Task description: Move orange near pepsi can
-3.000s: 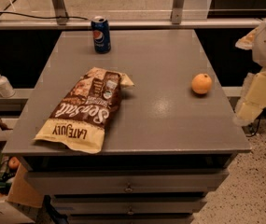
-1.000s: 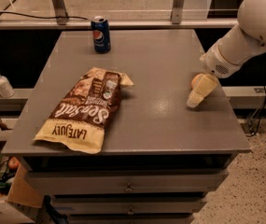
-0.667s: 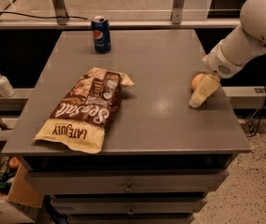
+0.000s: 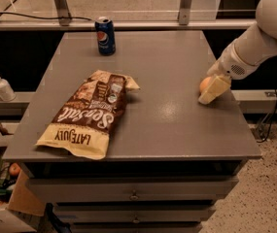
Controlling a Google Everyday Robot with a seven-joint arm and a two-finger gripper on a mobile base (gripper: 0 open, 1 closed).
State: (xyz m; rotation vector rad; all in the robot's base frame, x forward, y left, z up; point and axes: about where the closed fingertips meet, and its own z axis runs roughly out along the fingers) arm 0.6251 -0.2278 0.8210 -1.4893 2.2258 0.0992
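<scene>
Counter (image 4: pixel 177 130): grey top. The orange (image 4: pixel 204 84) sits at 3 o'clock, close to the right edge, and only its left part shows. The end effector (image 4: pixel 212 91) is lowered right against the fruit from the 3 o'clock side and covers most of it. I cannot tell whether the end effector is spread or gripping. The pepsi can (image 4: pixel 105 36) stands upright at 11 o'clock, well apart from the orange. A chip bag (image 4: pixel 87 113) lies flat toward 8 o'clock. A white pump bottle (image 4: pixel 2 86) stands on a ledge off the counter at 9 o'clock.
</scene>
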